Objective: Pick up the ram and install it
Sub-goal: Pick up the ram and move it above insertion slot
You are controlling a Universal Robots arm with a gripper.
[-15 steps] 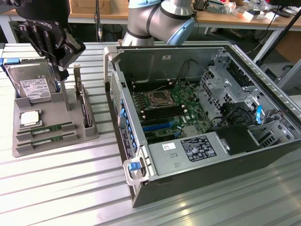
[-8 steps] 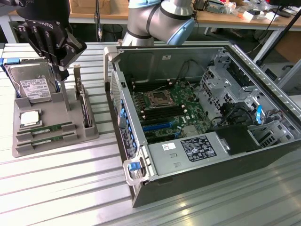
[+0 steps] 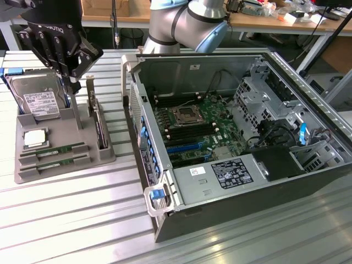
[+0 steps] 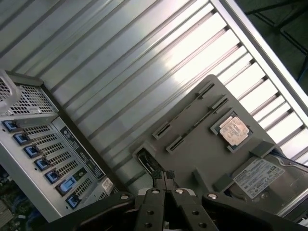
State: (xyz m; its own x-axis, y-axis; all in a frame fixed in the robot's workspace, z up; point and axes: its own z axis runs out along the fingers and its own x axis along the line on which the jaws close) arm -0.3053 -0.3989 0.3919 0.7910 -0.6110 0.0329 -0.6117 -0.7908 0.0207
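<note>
Setting: a ribbed metal table carries a grey parts tray at the exterior view's left and an open computer case at its right.
Gripper: the black gripper hangs above the rear of the tray, between the hard drive and the upright expansion card, with its tips near a grey post of the tray.
Jaws: clenched, fingertips pressed together, with nothing seen between them; the wrist view shows the gripper the same way.
Ram: the ram is a thin green stick lying in a slot at the front part of the tray, apart from the gripper and not touched by it.
Second stick: another green stick lies just beside the ram, parallel to it, in the next slot.
Hard drive: the hard drive leans at the rear of the tray, label facing up.
CPU chip: a square silver CPU chip sits in a pocket between the hard drive and the ram.
Expansion card: a dark expansion card stands on edge along the tray side nearest the case.
Case interior: a green motherboard lies flat inside, with a CPU socket flanked by long dark memory slots.
Arm: the grey arm reaches in from behind the case.
</note>
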